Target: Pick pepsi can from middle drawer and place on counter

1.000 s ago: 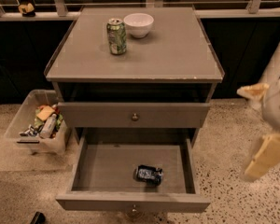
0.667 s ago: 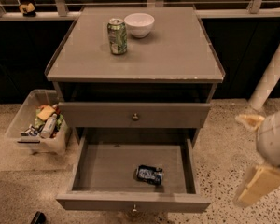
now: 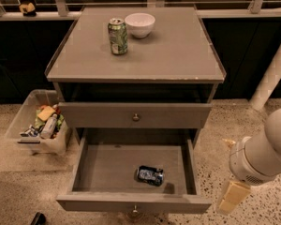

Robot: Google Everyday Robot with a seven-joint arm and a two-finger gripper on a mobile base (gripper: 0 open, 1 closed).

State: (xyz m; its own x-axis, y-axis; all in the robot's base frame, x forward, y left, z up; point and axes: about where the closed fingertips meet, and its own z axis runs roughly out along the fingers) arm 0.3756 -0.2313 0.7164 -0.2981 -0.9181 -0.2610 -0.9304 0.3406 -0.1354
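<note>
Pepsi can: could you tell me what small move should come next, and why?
Probably swing the gripper left in the view until it hangs above the can. The gripper is outside the open drawer, off its right front corner, while the can lies on its side on the drawer floor, untouched.

Warm, rather dim light falls from above. The counter (image 3: 178,55) takes it evenly, with a faint sheen and no hard glare. The green can (image 3: 117,36) and the bowl (image 3: 140,24) cast only short, soft shadows at their bases. The slot under the counter is close to black, and so is the background behind the cabinet. Inside the drawer (image 3: 107,168) a band of shadow lies along the back. The pepsi can (image 3: 150,175) shows small glints and has a dark patch to its right. The gripper (image 3: 232,182), low at the right beside the drawer, and the pale arm (image 3: 267,149) are the brightest things in view.
</note>
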